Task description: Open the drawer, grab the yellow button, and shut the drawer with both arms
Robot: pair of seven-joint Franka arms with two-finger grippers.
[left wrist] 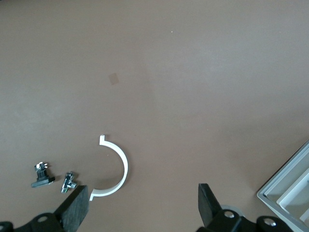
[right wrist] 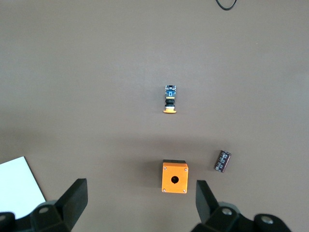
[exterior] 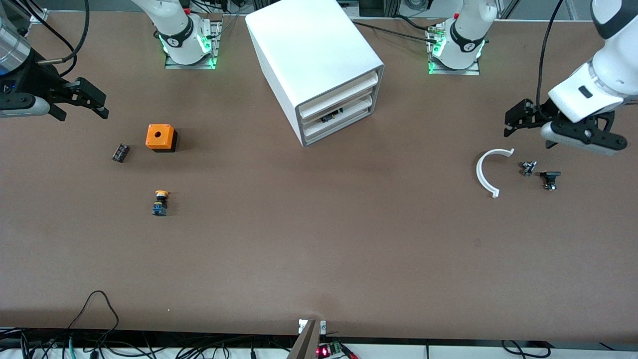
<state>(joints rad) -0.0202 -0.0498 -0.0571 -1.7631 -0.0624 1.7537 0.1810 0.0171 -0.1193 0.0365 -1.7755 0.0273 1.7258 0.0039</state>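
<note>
The white cabinet (exterior: pixel 314 55) stands mid-table near the robots' bases, and its top drawer (exterior: pixel 339 93) is pushed in flush with the grey rim. The button (exterior: pixel 160 202) (right wrist: pixel 170 99) lies on its side on the bare table toward the right arm's end, nearer to the front camera than the orange cube (exterior: pixel 160 137). My right gripper (exterior: pixel 82 112) (right wrist: pixel 140 200) hangs open and empty over the table at that end, beside the cube. My left gripper (exterior: pixel 528 137) (left wrist: pixel 142 205) hangs open and empty over the white curved piece (exterior: pixel 486 172) at the left arm's end.
A small black ribbed block (exterior: pixel 120 152) (right wrist: pixel 222 161) lies beside the orange cube (right wrist: pixel 175 177). Two small metal-and-black parts (exterior: pixel 528 168) (exterior: pixel 550 179) lie by the curved piece (left wrist: pixel 120 166). A dark item shows in the middle drawer's gap (exterior: pixel 331 117). Cables run along the table's front edge.
</note>
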